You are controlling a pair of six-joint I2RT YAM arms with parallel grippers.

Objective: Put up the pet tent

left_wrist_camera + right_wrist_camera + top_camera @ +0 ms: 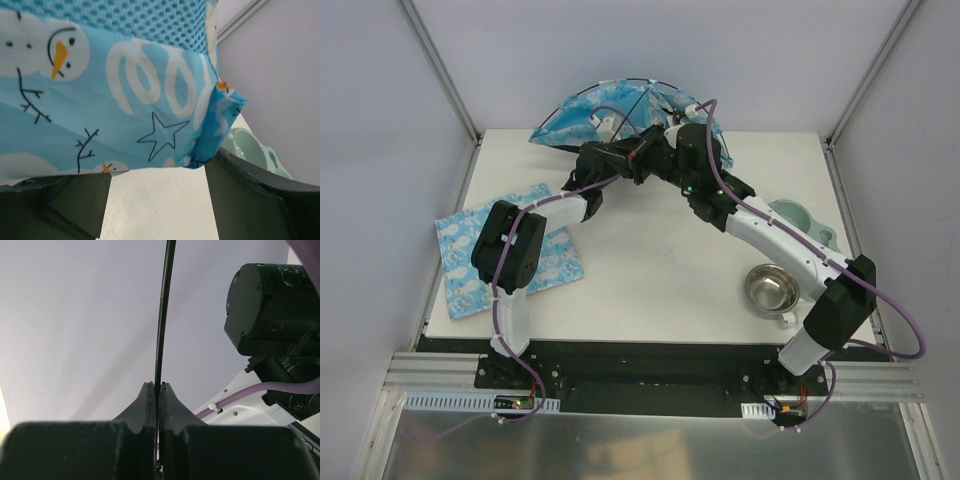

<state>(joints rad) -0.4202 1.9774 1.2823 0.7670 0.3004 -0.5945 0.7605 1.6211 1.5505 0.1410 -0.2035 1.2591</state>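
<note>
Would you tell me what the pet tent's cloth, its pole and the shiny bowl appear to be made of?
The pet tent looks like matte printed fabric with a mesh panel, folding softly. Its pole seems a black rod, perhaps fibreglass. The bowl looks polished steel, mirror-bright.

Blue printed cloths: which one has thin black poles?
The domed blue fabric pet tent at the table's far edge; the right gripper pinches one pole. The flat rectangular blue mat at the left edge has none.
</note>
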